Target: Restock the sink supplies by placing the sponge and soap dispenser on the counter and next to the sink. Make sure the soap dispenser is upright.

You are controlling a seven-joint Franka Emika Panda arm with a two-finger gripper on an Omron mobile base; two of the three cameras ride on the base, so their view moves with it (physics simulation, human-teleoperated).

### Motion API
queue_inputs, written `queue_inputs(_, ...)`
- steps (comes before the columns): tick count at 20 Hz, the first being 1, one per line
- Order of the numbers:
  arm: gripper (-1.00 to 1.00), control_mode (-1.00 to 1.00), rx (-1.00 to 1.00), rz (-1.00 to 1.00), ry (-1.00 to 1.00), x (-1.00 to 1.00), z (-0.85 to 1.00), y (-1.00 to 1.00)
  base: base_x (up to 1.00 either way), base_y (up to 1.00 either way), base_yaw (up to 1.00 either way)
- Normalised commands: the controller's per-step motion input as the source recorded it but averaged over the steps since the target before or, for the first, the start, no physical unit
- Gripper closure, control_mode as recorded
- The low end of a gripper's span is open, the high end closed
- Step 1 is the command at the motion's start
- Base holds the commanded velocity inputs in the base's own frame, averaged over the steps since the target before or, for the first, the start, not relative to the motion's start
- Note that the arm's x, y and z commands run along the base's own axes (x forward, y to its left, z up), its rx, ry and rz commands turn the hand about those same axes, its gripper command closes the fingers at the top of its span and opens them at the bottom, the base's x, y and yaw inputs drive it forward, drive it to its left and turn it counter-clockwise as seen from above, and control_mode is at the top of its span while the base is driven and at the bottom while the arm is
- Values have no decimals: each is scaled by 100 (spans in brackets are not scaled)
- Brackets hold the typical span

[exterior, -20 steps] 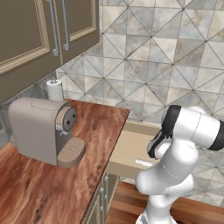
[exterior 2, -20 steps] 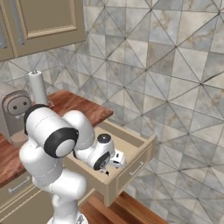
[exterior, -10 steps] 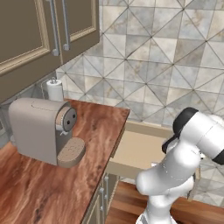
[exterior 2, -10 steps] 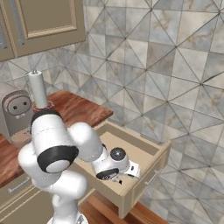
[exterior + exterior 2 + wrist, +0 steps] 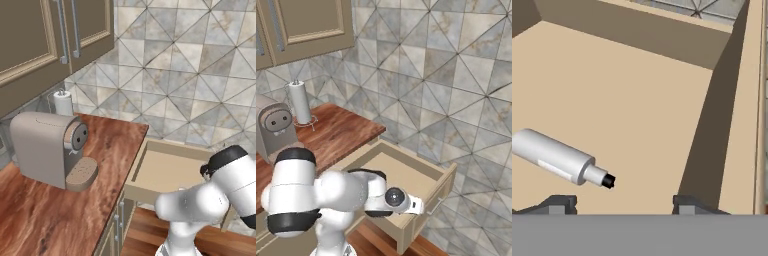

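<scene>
Soap dispenser [image 5: 557, 158] lies flat on drawer [image 5: 662, 95] floor; gripper [image 5: 626, 202], fingers spread and empty, should straddle the cylinder's mid-body before clamping.

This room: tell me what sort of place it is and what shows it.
Most likely a home kitchen. A coffee machine and a paper towel roll stand on a wood-grain counter under wall cabinets, against a tiled wall. An open drawer holds a soap dispenser lying on its side.
</scene>
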Motion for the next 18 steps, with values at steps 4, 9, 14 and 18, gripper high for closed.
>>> queue_inputs(4,-100,-100,0,0,1,25,70,20,0,0,0)
queue_inputs(9,-100,-100,0,1,12,13,59,1,0,0,0)
queue_inputs(14,-100,-100,0,12,11,0,-20,39,0,0,0)
queue_inputs(18,-100,-100,0,17,10,9,-26,69,0,0,0)
